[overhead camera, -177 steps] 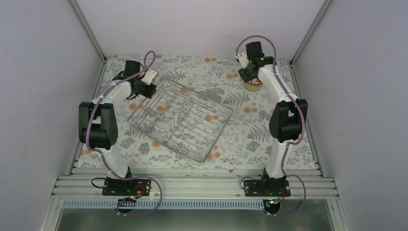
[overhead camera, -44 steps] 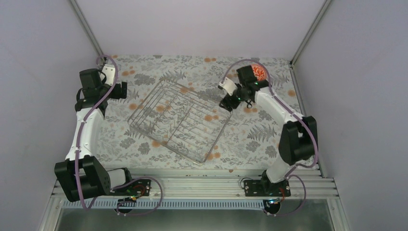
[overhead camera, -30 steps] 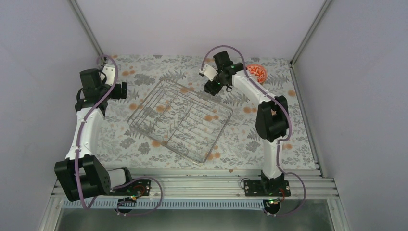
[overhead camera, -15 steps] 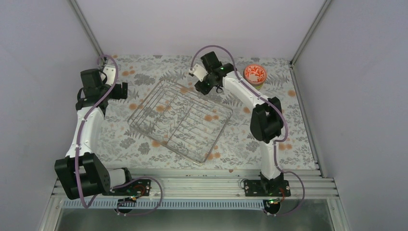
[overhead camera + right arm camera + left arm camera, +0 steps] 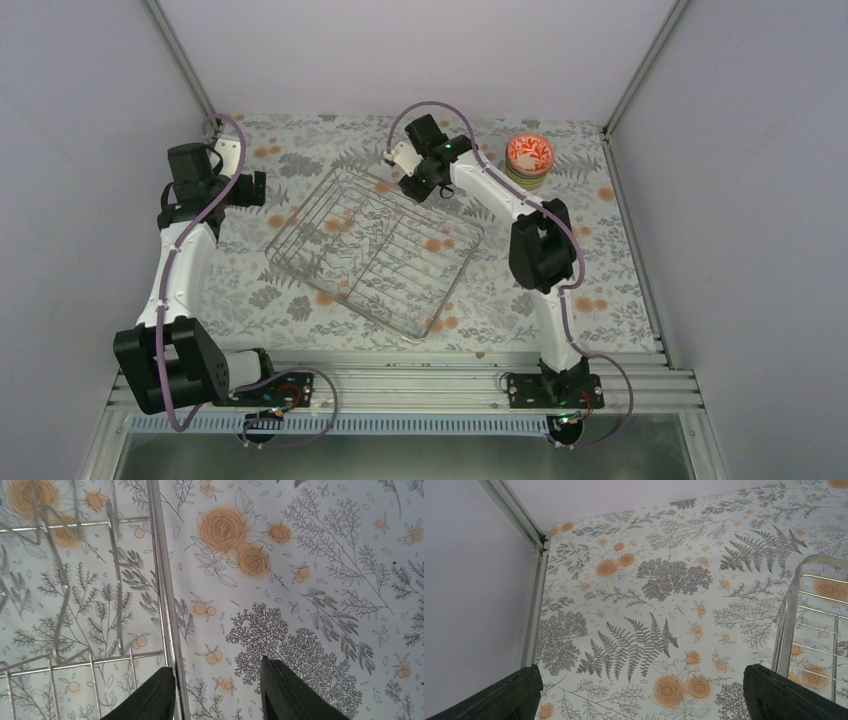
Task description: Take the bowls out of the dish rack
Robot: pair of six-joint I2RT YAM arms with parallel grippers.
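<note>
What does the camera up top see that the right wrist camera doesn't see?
Only the top view shows the stacked bowls, the orange-red patterned one on top, standing off the rack at the far right. It also shows the whole dish rack. Only the right wrist view shows the right gripper up close, open with the rack's rim showing between its fingers. Both show the rack's rim and the flowery tablecloth.

Plain pale lilac walls (image 5: 400, 50) with metal corner posts (image 5: 180, 55) enclose a table under a floral-printed cloth (image 5: 600, 270).
</note>
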